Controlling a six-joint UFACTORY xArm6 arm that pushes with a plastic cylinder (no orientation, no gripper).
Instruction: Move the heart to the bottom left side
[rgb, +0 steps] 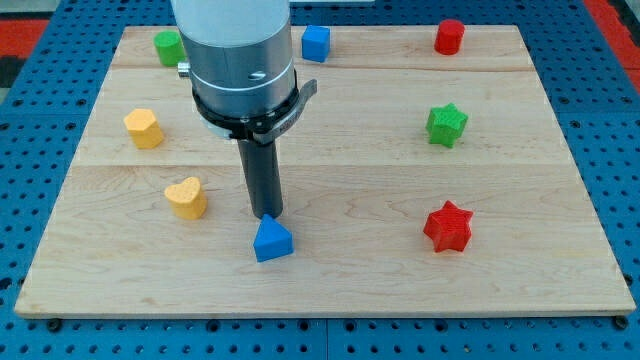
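Right above blue triangle block (272, 241) sits my tip (267, 215), no pincer fitted; yellow heart (187, 197) just left. Sloppy sweep shoves triangle instead, heart stays.

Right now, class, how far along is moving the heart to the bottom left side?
Done: nothing visible yet; the yellow heart sits left of centre, short of the board's bottom left corner. In hand: my tip is right of it, just above the blue triangle, not touching the heart. Left: the whole push.
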